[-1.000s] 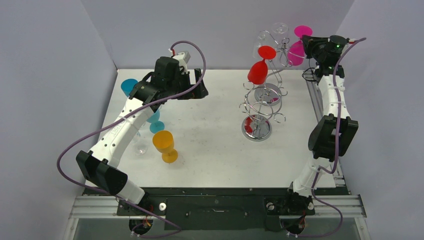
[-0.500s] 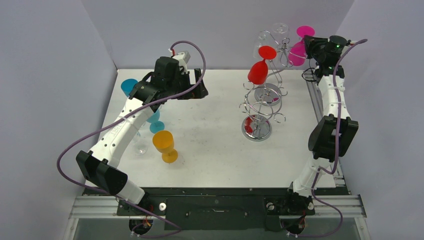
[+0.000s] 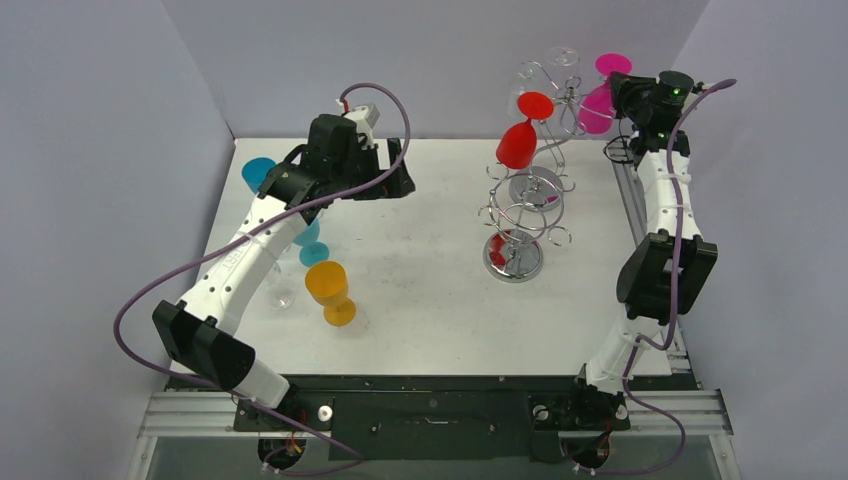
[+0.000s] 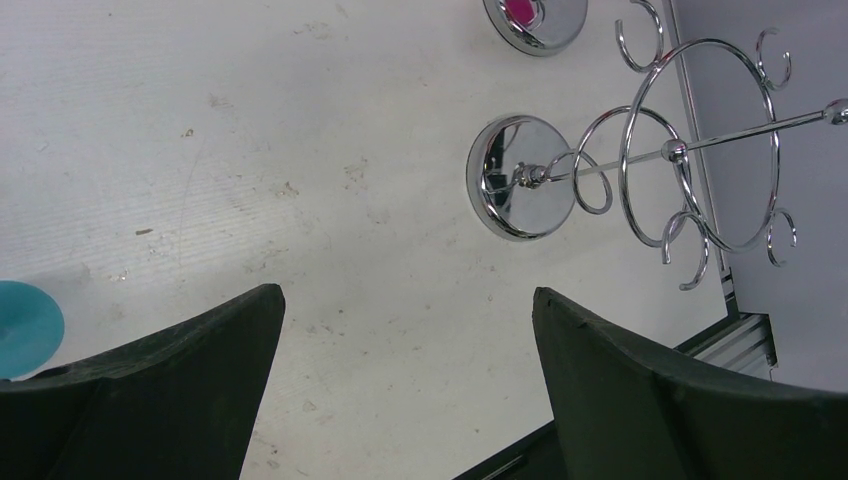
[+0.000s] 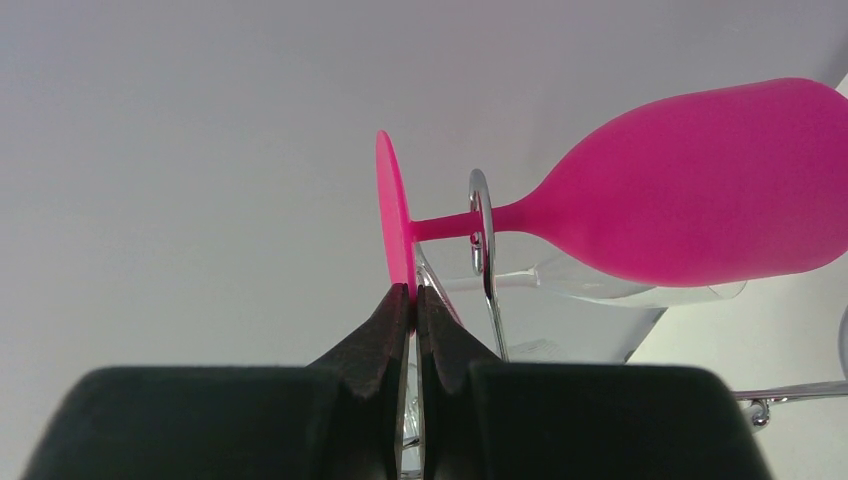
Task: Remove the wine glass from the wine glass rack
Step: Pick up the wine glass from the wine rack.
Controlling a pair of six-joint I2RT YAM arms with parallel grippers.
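A chrome wire wine glass rack stands on the right half of the table. A pink wine glass hangs upside down from its top right hook, with a red glass and a clear glass on other hooks. My right gripper is shut on the edge of the pink glass's foot; its stem passes through the rack's ring. My left gripper is open and empty above the table, left of the rack's base.
An orange glass, a teal glass and a clear glass stand on the table's left side by the left arm. The right wall is close behind the right gripper. A metal rail runs along the table's right edge.
The right gripper and the pink glass have shifted very slightly to the right. The left arm has not moved.
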